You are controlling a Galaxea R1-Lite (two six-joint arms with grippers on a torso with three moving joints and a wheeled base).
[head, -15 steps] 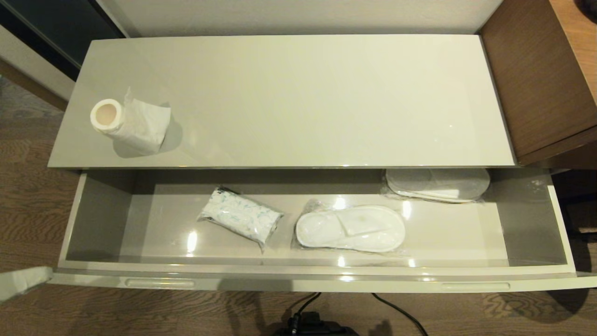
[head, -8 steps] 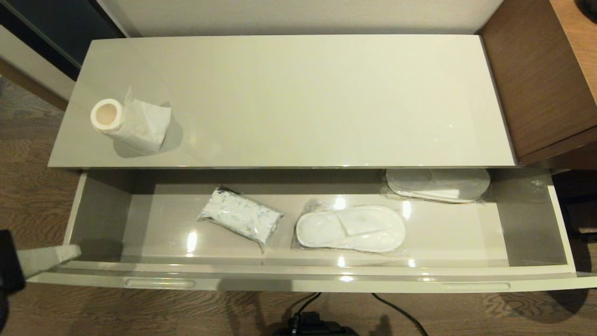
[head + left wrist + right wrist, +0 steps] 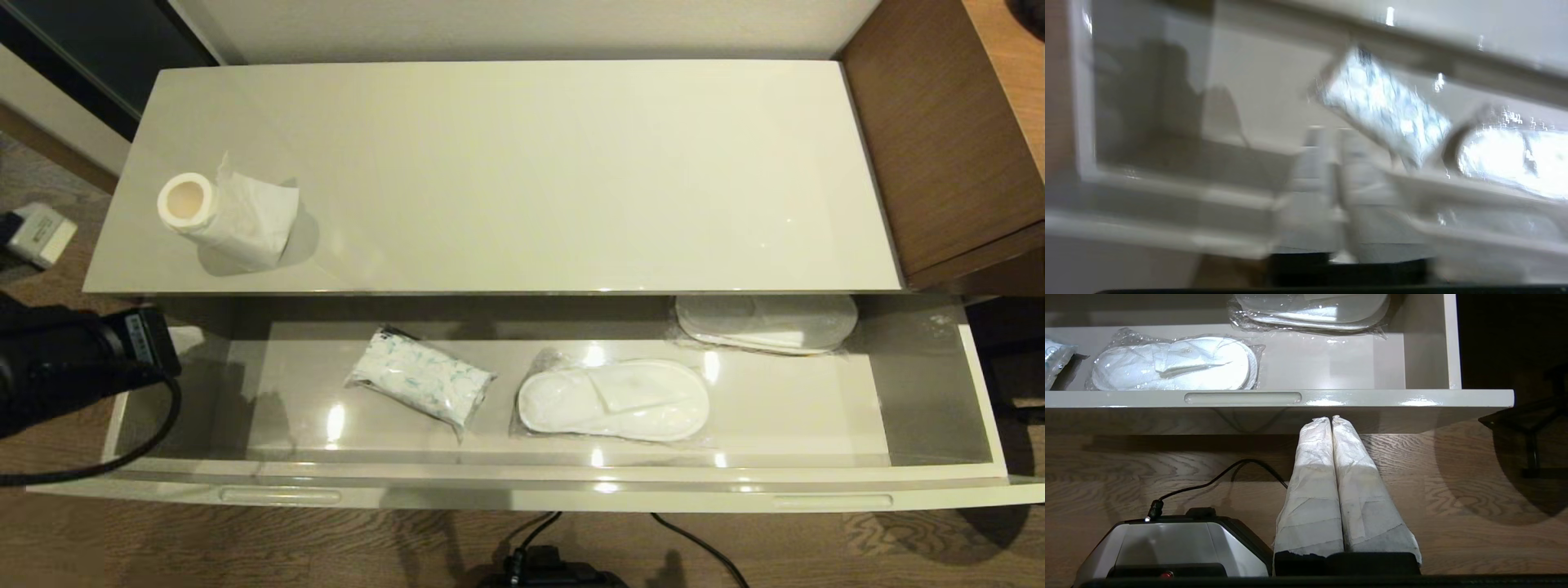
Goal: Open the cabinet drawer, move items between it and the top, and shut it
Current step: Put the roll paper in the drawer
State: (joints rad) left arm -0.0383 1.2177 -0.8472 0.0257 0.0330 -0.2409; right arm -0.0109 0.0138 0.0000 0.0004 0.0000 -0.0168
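The cabinet drawer point(image 3: 522, 494) stands pulled fully open, its pale grey floor showing. A white toilet paper roll point(image 3: 220, 214) with a cream core and a loose flap stands upright at the left end of the glossy cream top point(image 3: 522, 163). My left gripper point(image 3: 186, 339) reaches in over the drawer's left end, in front of and below the roll and apart from it. Its white-wrapped fingers point(image 3: 1314, 163) are slightly apart, empty. My right gripper point(image 3: 1331, 420) hangs shut and empty over the floor, just in front of the drawer front point(image 3: 1372, 398).
In the drawer lie a white packet with green-blue print point(image 3: 422, 378), wrapped white slippers point(image 3: 614, 400) and a second wrapped pair point(image 3: 767, 322) at the back right. Brown wooden furniture point(image 3: 947, 131) adjoins the top's right end. A black base with a cable point(image 3: 543, 563) sits on the floor.
My left arm has come down and in from the drawer's front left corner to over the drawer's left end. The roll and the drawer's contents have not moved.
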